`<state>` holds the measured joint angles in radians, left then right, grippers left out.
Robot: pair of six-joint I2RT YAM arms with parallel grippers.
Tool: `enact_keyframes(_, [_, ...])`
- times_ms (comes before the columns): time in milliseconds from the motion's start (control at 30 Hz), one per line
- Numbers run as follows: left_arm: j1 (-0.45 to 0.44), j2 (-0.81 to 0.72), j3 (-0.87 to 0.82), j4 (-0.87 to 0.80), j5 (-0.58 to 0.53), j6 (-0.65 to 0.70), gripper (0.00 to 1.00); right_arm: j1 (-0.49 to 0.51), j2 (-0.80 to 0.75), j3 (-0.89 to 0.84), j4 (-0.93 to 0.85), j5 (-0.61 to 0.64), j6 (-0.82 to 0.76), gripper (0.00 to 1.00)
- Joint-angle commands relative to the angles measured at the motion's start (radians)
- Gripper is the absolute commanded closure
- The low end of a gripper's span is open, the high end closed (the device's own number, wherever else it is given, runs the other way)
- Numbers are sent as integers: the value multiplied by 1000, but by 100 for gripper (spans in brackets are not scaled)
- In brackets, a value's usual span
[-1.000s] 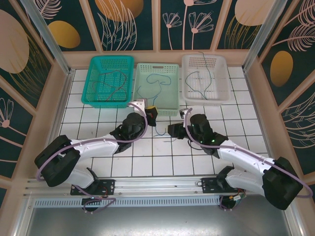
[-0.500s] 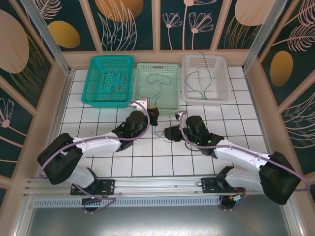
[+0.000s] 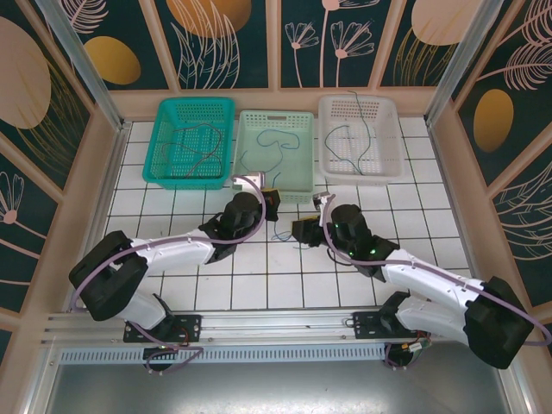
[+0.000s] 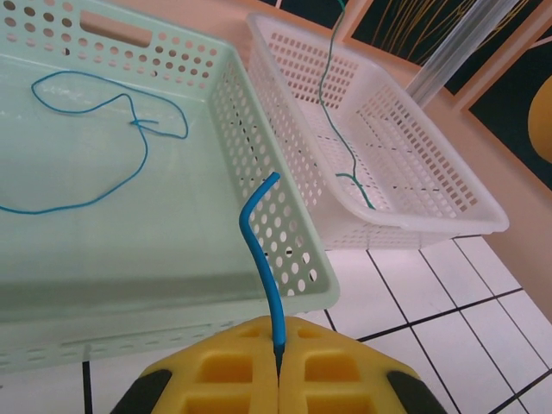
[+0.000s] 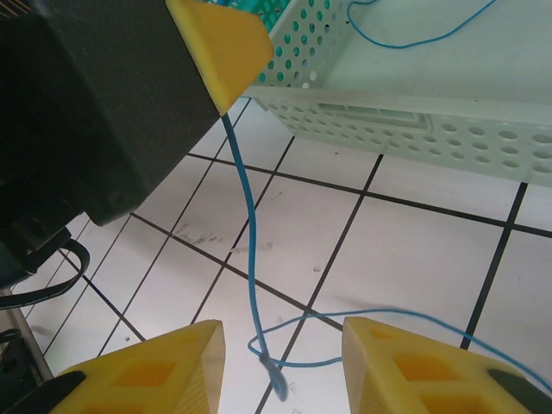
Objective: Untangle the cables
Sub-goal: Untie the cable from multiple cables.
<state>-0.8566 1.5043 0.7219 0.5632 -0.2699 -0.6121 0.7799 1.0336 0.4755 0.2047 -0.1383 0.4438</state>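
My left gripper (image 3: pixel 271 203) (image 4: pixel 279 367) is shut on one end of a thin blue cable (image 4: pixel 260 259), just in front of the light green basket (image 3: pixel 276 115). From those jaws the cable (image 5: pixel 244 198) hangs down over the tiled floor. There it ends in a small knot (image 5: pixel 273 366) with a loop running off to the right. My right gripper (image 3: pixel 298 231) (image 5: pixel 285 345) is open, well above the tiles. Its yellow fingers (image 5: pixel 177 358) stand either side of the knot and do not touch it. Between the two grippers the blue cable (image 3: pixel 279 226) shows faintly.
Three baskets line the far side. The teal basket (image 3: pixel 197 101) holds a dark cable (image 3: pixel 197 138), the light green one a blue cable (image 4: pixel 138 124), and the white basket (image 3: pixel 358 98) holds a green cable (image 4: pixel 323 95). White tiles lie open in front of the baskets.
My left gripper has edged right and towards the green basket with the blue cable. My right gripper moved a little left above the tiles, then eased back.
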Motion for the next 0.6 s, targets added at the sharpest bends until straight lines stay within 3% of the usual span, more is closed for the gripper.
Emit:
enact_keyframes(0, [5,11,31,-5,14,-23,94,4,-10,-11,24,-5,-21,58])
enact_keyframes(333, [6,11,42,13,38,-29,94,7,96,-9,81,-48,-4,59])
enact_keyframes(433, [5,12,38,27,47,-31,94,7,110,-9,106,-34,4,67])
enact_keyframes(567, [5,6,21,56,49,-37,94,9,102,-25,146,1,28,87])
